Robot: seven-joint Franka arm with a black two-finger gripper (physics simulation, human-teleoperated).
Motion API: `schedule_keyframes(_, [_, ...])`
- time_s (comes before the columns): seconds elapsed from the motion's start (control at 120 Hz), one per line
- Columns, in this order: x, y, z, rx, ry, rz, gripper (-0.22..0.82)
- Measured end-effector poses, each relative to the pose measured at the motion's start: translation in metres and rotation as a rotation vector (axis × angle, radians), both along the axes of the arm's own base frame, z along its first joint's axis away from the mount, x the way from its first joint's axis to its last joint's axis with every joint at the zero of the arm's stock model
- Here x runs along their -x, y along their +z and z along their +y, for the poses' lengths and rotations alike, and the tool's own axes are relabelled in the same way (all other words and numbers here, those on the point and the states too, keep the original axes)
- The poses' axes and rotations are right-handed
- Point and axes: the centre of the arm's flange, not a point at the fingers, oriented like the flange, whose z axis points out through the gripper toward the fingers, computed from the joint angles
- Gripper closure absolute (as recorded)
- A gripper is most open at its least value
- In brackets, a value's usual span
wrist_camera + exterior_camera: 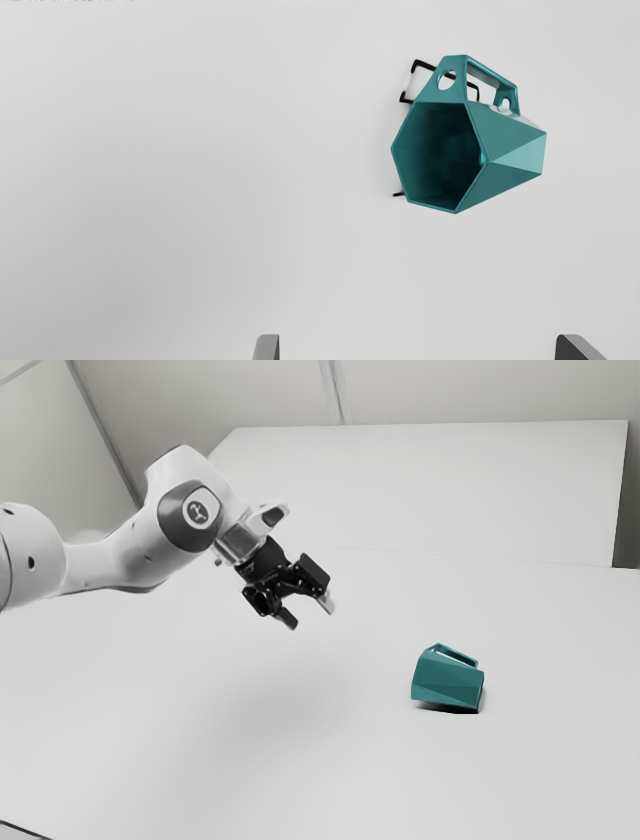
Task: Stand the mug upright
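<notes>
My gripper (312,616) hangs above the table with its fingers spread and nothing between them. Toward the exterior view's right and lower than my hand, a teal faceted mug (447,680) lies on its side, apart from the gripper. In the wrist view the mug (505,145) shows its dark open mouth and has its handle on the upper side. The gripper's two tips (417,347) stand wide apart there, and neither touches the mug.
The white table (250,750) stretches under the arm and around the mug. Behind it in the exterior view rises a pale panel (430,485). Thin black marks (426,65) lie beside the mug in the wrist view.
</notes>
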Motion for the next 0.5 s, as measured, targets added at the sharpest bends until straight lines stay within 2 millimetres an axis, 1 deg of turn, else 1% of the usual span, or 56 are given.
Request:
schedule_keyframes(0.1, [-0.008, -0.029, -0.012, 0.044, 0.026, -0.006, 0.00])
schedule_keyframes(0.175, [-0.011, -0.054, -0.027, 0.074, 0.032, -0.002, 0.00])
schedule_keyframes(0.258, [-0.009, -0.071, -0.051, 0.117, 0.034, -0.008, 0.00])
schedule_keyframes(0.317, [-0.010, -0.084, -0.061, 0.158, 0.054, -0.002, 0.00])
schedule_keyframes(0.375, [-0.012, -0.094, -0.066, 0.188, 0.072, -0.005, 0.00])
schedule_keyframes(0.5, [-0.019, -0.111, -0.067, 0.217, 0.090, -0.017, 0.00])
